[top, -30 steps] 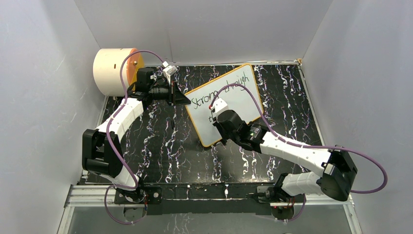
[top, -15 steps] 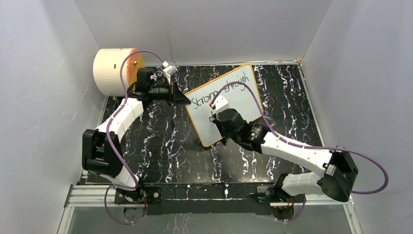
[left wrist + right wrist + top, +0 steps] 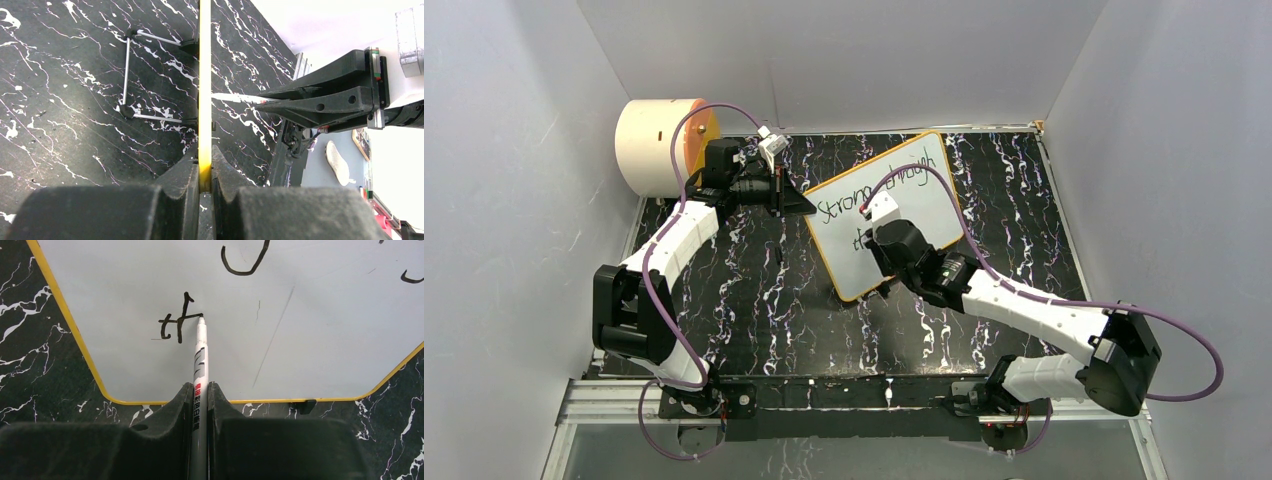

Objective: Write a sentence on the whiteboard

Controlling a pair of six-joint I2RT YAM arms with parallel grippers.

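Where I work: a black marbled table (image 3: 754, 310) boxed in by pale walls.
Plain grey-white panels close me in: the left wall (image 3: 514, 200), the back wall (image 3: 824, 60) and the right wall (image 3: 1169, 150), meeting in straight seams toward the upper corners of the frame. The tabletop, black with white veining, fills the middle. A cream cylinder (image 3: 652, 145) with an orange face sits at the upper left, by the left wall. An aluminium rail (image 3: 614, 398) runs along the bottom edge, with a glossy grey strip (image 3: 844, 455) beneath. The light is soft and even.

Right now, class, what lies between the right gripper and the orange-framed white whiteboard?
A slim white marker pen, tip touching the whiteboard; right wrist view shows it.
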